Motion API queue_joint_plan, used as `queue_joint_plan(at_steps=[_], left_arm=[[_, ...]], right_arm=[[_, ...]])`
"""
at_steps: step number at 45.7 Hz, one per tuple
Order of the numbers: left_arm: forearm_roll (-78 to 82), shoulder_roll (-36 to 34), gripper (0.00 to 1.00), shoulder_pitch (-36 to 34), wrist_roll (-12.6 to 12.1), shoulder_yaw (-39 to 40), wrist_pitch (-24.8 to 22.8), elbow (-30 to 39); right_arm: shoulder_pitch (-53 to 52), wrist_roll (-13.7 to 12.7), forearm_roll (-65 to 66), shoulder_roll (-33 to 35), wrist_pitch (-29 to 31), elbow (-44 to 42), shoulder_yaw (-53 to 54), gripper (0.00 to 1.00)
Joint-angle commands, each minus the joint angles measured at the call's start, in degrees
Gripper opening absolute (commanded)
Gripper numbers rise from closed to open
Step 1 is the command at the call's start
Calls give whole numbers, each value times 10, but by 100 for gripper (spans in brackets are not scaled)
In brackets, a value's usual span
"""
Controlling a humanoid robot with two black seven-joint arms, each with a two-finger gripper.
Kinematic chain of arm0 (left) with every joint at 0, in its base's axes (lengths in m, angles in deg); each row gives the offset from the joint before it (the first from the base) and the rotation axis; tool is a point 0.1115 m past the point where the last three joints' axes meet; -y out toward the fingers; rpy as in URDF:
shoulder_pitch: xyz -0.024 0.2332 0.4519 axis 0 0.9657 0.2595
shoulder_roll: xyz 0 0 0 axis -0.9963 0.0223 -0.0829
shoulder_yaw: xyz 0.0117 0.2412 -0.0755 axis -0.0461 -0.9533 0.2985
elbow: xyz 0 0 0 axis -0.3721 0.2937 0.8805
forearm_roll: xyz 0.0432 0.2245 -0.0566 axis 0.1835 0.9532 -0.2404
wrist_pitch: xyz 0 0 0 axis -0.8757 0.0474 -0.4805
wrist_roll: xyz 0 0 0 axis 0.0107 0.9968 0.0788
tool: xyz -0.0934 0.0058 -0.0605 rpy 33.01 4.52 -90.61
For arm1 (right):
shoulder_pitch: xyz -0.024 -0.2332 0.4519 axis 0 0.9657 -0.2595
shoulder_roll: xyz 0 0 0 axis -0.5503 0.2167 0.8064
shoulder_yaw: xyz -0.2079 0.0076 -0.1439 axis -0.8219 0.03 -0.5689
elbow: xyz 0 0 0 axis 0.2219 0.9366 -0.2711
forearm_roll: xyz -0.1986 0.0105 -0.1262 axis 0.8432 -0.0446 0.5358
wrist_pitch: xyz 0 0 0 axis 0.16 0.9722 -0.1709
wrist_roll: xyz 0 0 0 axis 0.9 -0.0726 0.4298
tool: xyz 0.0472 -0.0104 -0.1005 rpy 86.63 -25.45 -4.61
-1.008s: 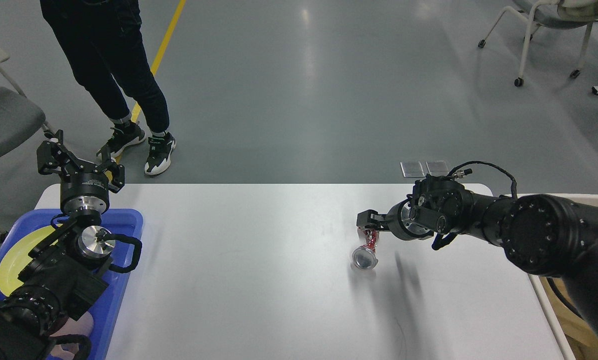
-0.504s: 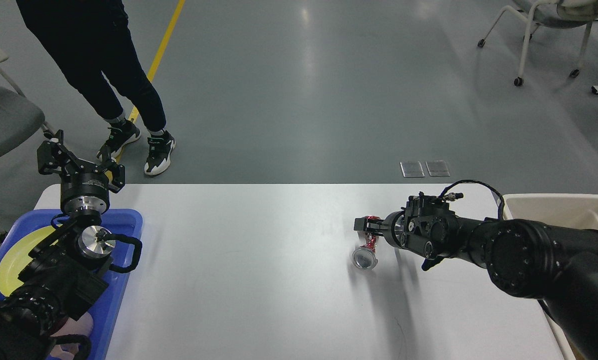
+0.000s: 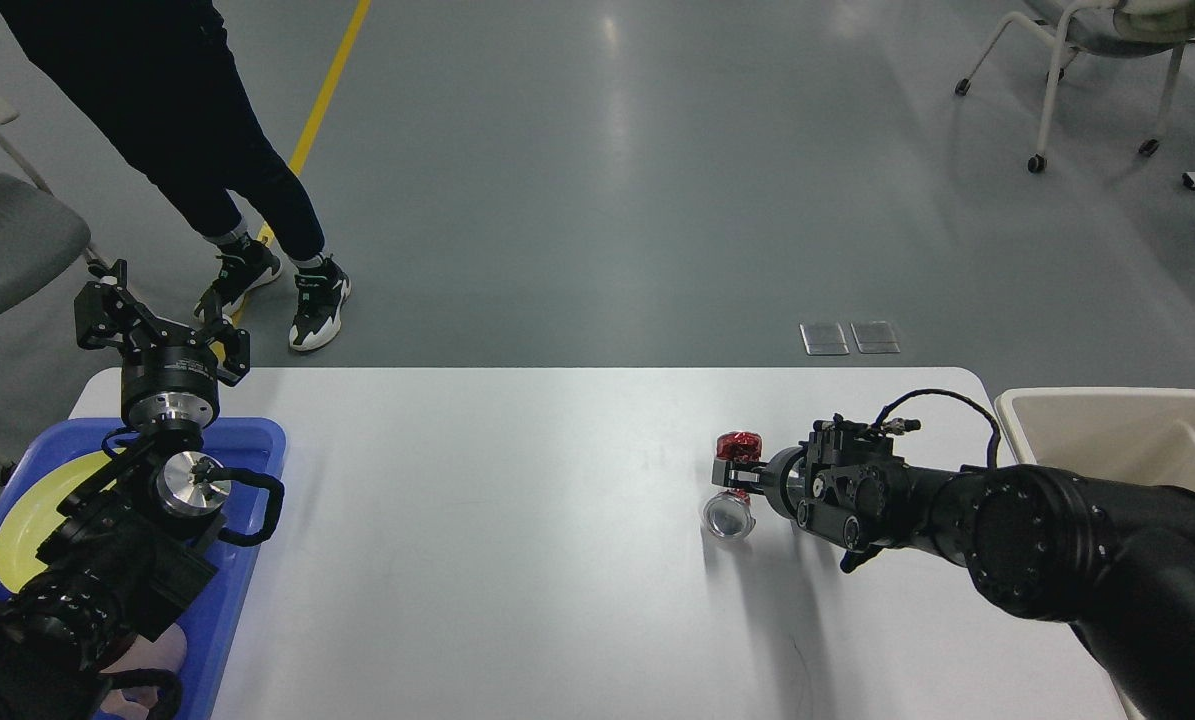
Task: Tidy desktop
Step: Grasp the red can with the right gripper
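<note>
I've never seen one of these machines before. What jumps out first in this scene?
First, the right tool, low over the white rectangular tabletop, at a crushed red and silver drink can; whether it grips the can is unclear. At far left, the left tool hangs open above a blue plastic tray holding a yellow plate.

Lab/test hall: grey floor (image 3: pixel 657 200) w/ yellow line (image 3: pixel 332 70), wheeled chair (image 3: pixel 1087 60), bystander (image 3: pixel 187 150).

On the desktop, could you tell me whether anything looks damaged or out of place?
Yes: a red can lies on its side on the desktop, looking crushed in the middle, with the right gripper at it.
</note>
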Motion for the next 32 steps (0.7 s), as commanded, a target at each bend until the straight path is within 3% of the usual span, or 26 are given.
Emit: queue_joint_plan(at_steps=[1, 6, 14, 18, 28, 32], left_arm=[[0, 0, 97, 0, 0, 0, 0, 0], [0, 0, 97, 0, 0, 0, 0, 0], [0, 0, 97, 0, 0, 0, 0, 0], [0, 0, 97, 0, 0, 0, 0, 0], [0, 0, 97, 0, 0, 0, 0, 0], [0, 0, 97, 0, 0, 0, 0, 0]], right_arm=[[5, 0, 3, 0, -5, -2, 0, 83], [13, 0, 3, 0, -6, -6, 0, 82], [25, -1, 3, -1, -9, -12, 1, 58], [26, -1, 3, -4, -9, -12, 0, 55], [22, -3, 4, -4, -9, -11, -2, 34], [11, -3, 3, -4, -9, -6, 0, 34]])
